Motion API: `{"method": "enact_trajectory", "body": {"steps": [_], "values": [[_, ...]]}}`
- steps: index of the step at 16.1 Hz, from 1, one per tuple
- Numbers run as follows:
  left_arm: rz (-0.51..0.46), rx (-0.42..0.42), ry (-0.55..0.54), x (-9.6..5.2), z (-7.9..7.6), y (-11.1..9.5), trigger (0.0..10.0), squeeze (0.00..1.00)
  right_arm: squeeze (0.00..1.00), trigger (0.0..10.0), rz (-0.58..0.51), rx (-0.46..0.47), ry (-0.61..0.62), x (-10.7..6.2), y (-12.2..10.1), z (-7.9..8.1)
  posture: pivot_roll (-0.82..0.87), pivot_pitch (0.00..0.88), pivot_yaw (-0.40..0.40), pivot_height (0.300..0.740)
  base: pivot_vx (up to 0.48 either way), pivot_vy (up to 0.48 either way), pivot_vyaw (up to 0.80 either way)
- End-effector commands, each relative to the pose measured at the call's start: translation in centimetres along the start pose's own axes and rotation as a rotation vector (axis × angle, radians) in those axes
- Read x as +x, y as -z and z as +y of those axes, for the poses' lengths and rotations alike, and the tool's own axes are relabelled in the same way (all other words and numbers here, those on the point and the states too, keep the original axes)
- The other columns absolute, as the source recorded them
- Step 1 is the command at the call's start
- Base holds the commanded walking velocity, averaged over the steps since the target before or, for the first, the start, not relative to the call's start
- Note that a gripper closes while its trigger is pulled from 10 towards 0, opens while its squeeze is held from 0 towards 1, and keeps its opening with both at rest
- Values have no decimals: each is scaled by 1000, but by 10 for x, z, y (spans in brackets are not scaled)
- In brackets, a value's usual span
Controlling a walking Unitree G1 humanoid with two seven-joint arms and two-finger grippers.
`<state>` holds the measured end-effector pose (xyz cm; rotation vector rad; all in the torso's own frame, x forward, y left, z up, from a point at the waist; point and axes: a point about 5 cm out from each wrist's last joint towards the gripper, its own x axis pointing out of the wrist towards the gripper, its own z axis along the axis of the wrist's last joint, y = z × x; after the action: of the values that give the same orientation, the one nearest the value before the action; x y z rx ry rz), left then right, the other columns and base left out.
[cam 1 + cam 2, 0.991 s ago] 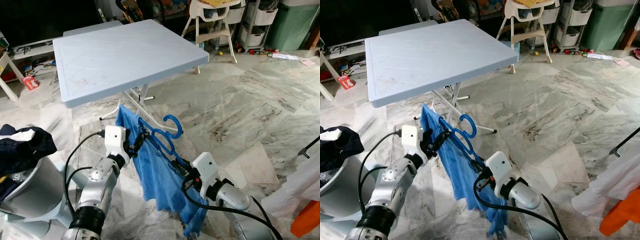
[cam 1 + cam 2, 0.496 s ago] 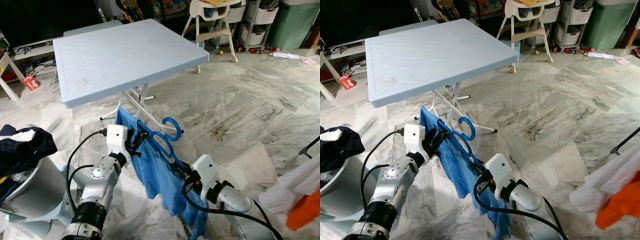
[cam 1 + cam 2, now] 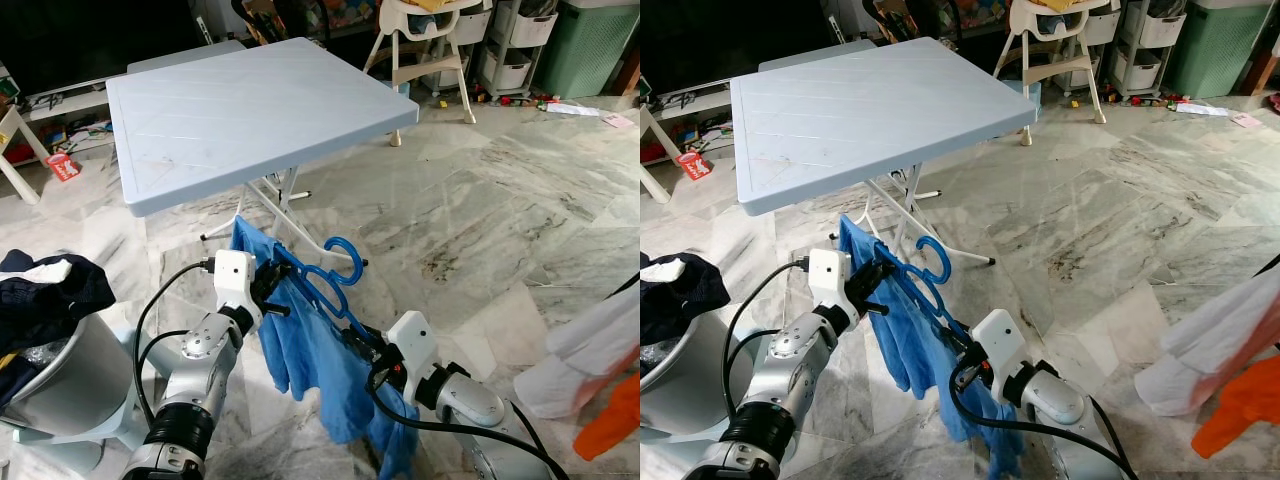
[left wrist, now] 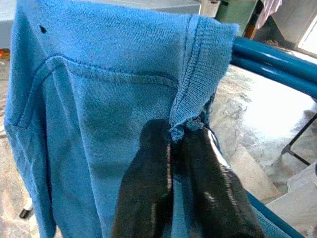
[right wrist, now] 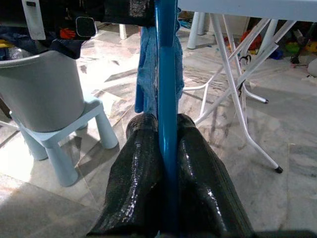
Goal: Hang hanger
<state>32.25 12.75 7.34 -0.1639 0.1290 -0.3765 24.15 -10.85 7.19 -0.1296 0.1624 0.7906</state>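
Observation:
A blue hanger [image 3: 343,262] carries a blue shirt [image 3: 312,352] low in front of me, just below the table's front edge. My left gripper [image 3: 272,286] is shut on the shirt's knitted collar edge [image 4: 198,74], right beside the hanger's bar [image 4: 277,58]. On the lower end of the hanger, my right gripper [image 3: 364,346] is shut, its black fingers [image 5: 141,163] clamping the blue bar [image 5: 166,59] from both sides. The hanger's hook points up and to the right, free of any rail. The shirt hangs in folds towards the floor.
A pale blue folding table [image 3: 250,100] stands just behind the hanger on white legs [image 3: 285,195]. A grey tub with dark clothes [image 3: 50,285] is at my left. White and orange garments [image 3: 600,345] hang at the right edge. A high chair [image 3: 425,45] stands at the back.
The hanger and both grippers have hardly moved, and the shirt now bunches into a fold on the left. The white and orange garments at the right have swung.

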Motion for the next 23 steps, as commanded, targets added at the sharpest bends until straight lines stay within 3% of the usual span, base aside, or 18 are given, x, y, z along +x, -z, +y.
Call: {"method": "enact_trajectory", "body": {"steps": [1, 14, 18, 23], "values": [[-18, 16, -41, 0, 11, -6, 0, 0, 0, 10000, -44, -14, -22, 2, -10, 4, -131, 12, 116, 740, 0, 0, 0], [-65, 91, -207, -8, 42, -21, 0, 0, 0, 10000, 141, -207, 97, -15, 26, -23, -121, 8, 103, 740, 0, 0, 0], [-63, 111, -249, -12, 56, -26, 0, 0, 0, 10000, 246, -378, 108, -35, 40, -48, -119, 10, 102, 740, 0, 0, 0], [-51, 128, -277, -14, 63, -28, 0, 0, 0, 10000, 298, -451, 47, -65, 44, -69, -119, 19, 112, 740, 0, 0, 0]]}}
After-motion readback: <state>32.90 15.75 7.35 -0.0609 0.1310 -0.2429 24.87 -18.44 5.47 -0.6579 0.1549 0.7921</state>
